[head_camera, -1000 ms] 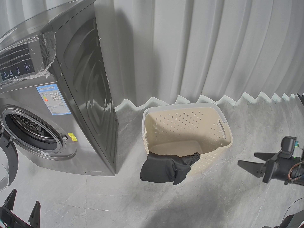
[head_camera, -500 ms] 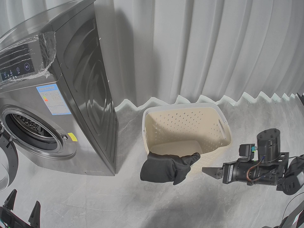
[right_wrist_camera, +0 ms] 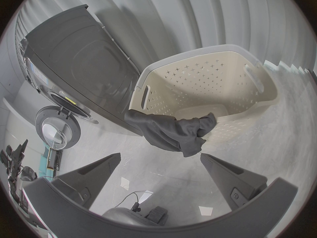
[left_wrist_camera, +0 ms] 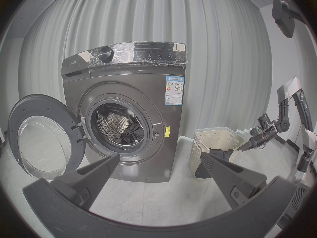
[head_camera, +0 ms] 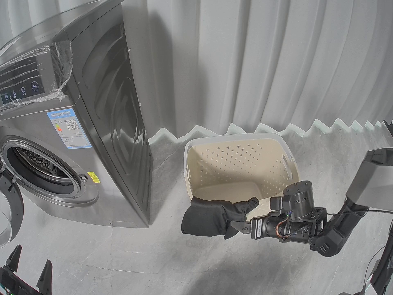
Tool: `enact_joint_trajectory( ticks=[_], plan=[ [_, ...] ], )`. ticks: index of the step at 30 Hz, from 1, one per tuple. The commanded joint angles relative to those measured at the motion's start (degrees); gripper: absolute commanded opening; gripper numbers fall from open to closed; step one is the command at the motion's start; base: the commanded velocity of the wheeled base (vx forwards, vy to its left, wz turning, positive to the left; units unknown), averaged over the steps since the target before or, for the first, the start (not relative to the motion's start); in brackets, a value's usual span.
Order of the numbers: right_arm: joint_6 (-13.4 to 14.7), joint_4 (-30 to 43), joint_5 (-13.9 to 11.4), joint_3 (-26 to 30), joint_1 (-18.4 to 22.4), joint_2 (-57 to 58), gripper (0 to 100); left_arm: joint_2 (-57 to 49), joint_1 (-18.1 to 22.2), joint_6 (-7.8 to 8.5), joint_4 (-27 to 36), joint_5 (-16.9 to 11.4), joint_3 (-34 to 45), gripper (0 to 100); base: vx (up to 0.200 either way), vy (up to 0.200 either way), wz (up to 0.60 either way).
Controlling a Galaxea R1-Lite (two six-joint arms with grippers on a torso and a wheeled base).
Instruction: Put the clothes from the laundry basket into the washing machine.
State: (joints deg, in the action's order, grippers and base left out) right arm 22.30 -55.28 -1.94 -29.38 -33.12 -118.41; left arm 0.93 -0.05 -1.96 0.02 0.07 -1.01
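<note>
I'm holding the right gripper (head_camera: pixel 237 226) low over the floor (head_camera: pixel 163 259). Its fingers are standing spread, with nothing between them, and are pointing at the dark garment (head_camera: pixel 208 218). The tips are sitting just beside the garment's hanging end; I can't tell whether they are touching the cloth.

The garment is lying draped over the near rim of the laundry basket (head_camera: pixel 233 138), towards its left near corner. One end is resting inside while the bulk is hanging down the outside wall. In the right wrist view the garment (right_wrist_camera: pixel 165 131) is showing just ahead of the parted fingers.

The basket is standing on the floor to the right of the washing machine (head_camera: pixel 102 103), near its side panel but not touching it. The machine's door (left_wrist_camera: pixel 43 136) is hanging wide open, and a dark piece of clothing (left_wrist_camera: pixel 132 136) is lying in the drum.

My left gripper (head_camera: pixel 32 257) is hovering in front of the machine, well apart from the basket, fingers spread and empty. A white curtain (head_camera: pixel 266 54) is hanging behind everything.
</note>
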Motion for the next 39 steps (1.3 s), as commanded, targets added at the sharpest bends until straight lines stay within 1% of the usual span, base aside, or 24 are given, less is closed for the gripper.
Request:
enact_joint_trajectory(
  ticks=[1, 3, 4, 7, 9, 12, 14, 17, 18, 21, 30, 32, 34, 39],
  plan=[
    [-0.32, -1.58, 0.09, -3.23, -1.42, -6.49, 100, -0.93, 0.05, 0.03, 0.06, 0.01, 0.92, 100, 0.0, 0.0, 0.0],
    [-0.24, -0.88, 0.18, -4.11, -1.77, -6.75, 100, -0.93, -0.04, 0.03, 0.06, 0.01, 0.92, 100, 0.0, 0.0, 0.0],
    [-0.15, -0.53, 0.27, -5.43, -1.86, -7.01, 100, -0.93, 0.05, 0.03, 0.06, 0.01, 0.92, 100, 0.0, 0.0, 0.0],
    [-1.11, -1.58, 0.53, -7.1, -1.77, -9.47, 100, -0.93, 0.05, 0.03, -0.02, 0.01, 0.92, 100, 0.0, 0.0, 0.0],
    [-2.61, -1.76, 0.53, -7.8, -1.51, -10.62, 100, -0.93, 0.05, 0.12, 0.06, 0.01, 0.92, 100, 0.0, 0.0, 0.0],
    [-5.86, -2.02, 0.53, -8.41, -1.24, -11.06, 100, -0.93, -0.04, 0.2, 0.06, 0.01, 0.92, 100, 0.0, 0.0, 0.0],
    [-7.36, -2.02, 0.62, -9.56, -1.16, -11.5, 100, -0.93, -0.04, 0.2, -0.02, 0.01, 0.92, 100, 0.0, 0.0, 0.0],
    [-7.97, -2.02, 0.62, -10.61, -1.07, -11.93, 100, -0.93, 0.05, 0.2, -0.02, 0.01, 0.92, 100, 0.0, 0.0, 0.0],
    [-8.76, -2.02, 0.8, -12.11, -0.89, -12.11, 100, -0.93, 0.05, 0.12, -0.02, 0.01, 0.92, 100, 0.0, 0.0, 0.0],
    [-10.17, -2.02, 0.88, -13.69, -0.54, -12.29, 100, -0.93, 0.05, 0.12, 0.06, 0.01, 0.92, 100, 0.0, 0.0, 0.0],
    [-10.87, -2.02, 0.71, -17.91, -0.36, -14.75, 100, -0.93, -0.04, 0.03, 0.06, 0.01, 0.92, 100, 0.0, 0.0, 0.0],
    [-11.57, -2.02, 0.62, -18.87, -0.1, -15.8, 100, -0.93, -0.04, 0.03, 0.06, 0.01, 0.92, 100, 0.0, 0.0, 0.0],
    [-12.1, -2.11, 0.44, -19.22, 0.25, -16.07, 100, -0.93, -0.04, 0.03, 0.06, 0.01, 0.92, 100, 0.0, 0.0, 0.0],
    [-12.19, -2.37, 0.18, -19.49, 0.25, -17.56, 100, -0.93, -0.04, 0.03, 0.06, 0.01, 0.92, 100, 0.0, 0.0, 0.0]
  ],
)
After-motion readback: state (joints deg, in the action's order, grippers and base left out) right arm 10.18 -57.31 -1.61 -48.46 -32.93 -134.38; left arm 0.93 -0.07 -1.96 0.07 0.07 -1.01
